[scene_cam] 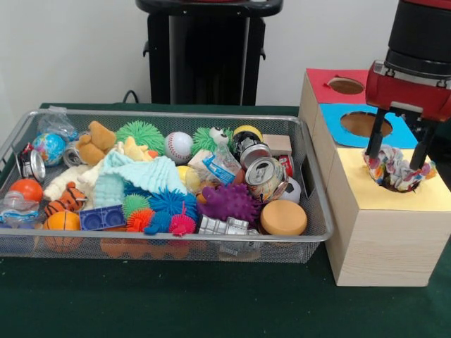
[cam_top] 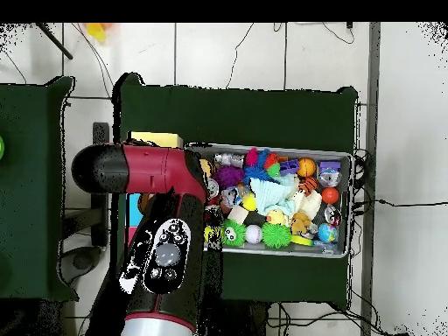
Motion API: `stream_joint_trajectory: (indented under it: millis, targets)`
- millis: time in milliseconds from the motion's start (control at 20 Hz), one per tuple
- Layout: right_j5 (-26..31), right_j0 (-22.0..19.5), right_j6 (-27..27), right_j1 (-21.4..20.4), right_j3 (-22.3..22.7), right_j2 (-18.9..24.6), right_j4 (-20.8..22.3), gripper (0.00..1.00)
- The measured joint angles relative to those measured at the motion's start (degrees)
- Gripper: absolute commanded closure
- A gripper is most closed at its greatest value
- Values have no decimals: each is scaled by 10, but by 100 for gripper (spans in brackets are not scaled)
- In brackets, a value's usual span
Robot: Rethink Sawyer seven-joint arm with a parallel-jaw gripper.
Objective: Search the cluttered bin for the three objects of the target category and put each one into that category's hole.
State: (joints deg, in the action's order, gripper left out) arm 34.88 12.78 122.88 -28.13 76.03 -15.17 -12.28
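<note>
I hold the tool [scene_cam: 400, 156] open around a patterned cloth bundle [scene_cam: 392, 171] | bundle sits directly over the yellow hole [scene_cam: 394, 184], partly in | straight down at 6 o'clock | bin [scene_cam: 310, 218] at 9 o'clock

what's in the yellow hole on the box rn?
A multicoloured cloth bundle sits in the hole of the box's yellow section, partly sticking out, with the gripper fingers either side of it. Anything deeper in the hole is hidden by the cloth.
</note>
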Motion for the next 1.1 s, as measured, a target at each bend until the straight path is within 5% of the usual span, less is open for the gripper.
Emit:
stream_joint_trajectory:
  millis: [800,850,1100]
  targets:
    - [0,2,0,0,0,0,-3,0]
    - [0,3,0,0,0,0,-4,100]
    - [0,4,0,0,-1,0,-4,100]
